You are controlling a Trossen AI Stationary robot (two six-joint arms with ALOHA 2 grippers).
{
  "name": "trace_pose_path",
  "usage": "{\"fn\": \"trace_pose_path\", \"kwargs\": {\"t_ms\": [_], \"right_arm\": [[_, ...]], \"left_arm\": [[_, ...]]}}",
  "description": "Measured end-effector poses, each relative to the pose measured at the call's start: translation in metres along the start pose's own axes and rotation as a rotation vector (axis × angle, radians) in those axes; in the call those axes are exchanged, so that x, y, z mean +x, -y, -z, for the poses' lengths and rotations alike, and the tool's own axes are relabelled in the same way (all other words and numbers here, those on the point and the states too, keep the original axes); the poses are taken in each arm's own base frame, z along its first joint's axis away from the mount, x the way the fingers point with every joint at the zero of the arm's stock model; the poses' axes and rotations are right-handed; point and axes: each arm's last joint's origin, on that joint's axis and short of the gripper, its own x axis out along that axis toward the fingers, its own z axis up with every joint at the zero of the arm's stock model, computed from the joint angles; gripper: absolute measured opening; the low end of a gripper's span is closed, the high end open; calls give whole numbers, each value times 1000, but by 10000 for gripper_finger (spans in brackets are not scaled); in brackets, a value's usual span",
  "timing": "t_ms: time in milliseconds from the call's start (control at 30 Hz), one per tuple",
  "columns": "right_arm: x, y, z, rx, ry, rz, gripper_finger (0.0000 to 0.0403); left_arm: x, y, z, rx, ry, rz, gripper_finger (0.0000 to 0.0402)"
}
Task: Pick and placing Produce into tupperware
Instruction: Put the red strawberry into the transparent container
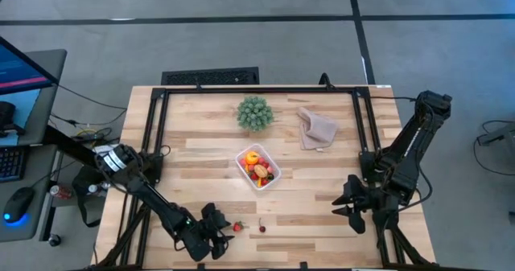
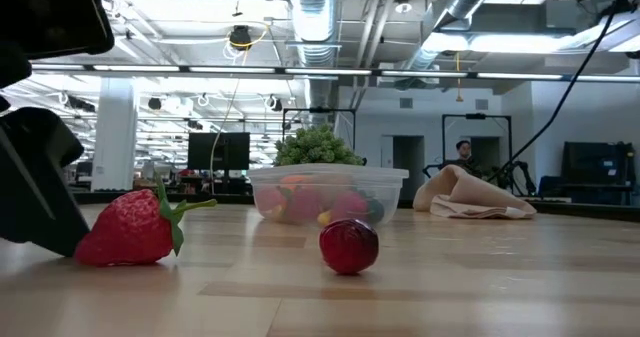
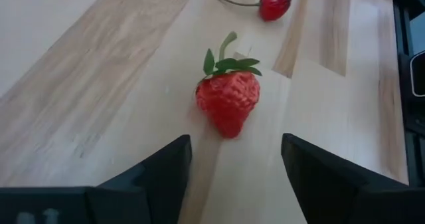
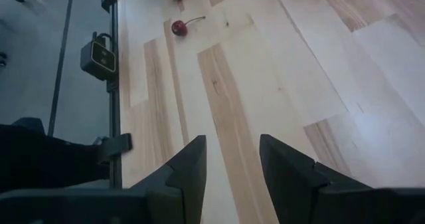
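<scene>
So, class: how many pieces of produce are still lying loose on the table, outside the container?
2. A strawberry lies near the table's front edge, just ahead of the left hand; a cherry lies a little to its right. Nothing else shows loose.

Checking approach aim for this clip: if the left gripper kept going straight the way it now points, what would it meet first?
The left gripper, jaws open, points at the small red toy strawberry with green leaves, lying on the wooden table just ahead. It would likely meet that first; the red cherry lies farther on, off to one side.

Lab — exposed ceiling ducts (image 2: 320, 17)
</scene>
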Motion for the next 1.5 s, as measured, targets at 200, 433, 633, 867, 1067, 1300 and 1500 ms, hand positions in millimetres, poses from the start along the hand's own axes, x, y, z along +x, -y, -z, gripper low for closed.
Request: {"fn": "trace_pose_path", "kwargs": {"t_ms": [200,433,633,867,1067,1300,1500], "right_arm": [[0,1,0,-15,-3,8,133],[0,3,1,-29,-9,27,133],[0,5,1,-38,-11,42,133],[0,5,1,-10,-12,46,133],[0,5,1,-6,-11,45,133],[0,5,1,-6,-11,45,132],[0,5,1,-6,5,50,132]], "left_arm": [[4,-3,-6,-2,4,-12,240],[10,-5,-15,-52,34,-4,238],[14,-7,-21,-85,25,0,238],[16,-9,-24,-84,14,-1,238],[17,-11,-26,-61,10,-1,238],[17,-11,-26,-59,9,-2,238],[17,-11,-25,-57,1,-1,233]]}}
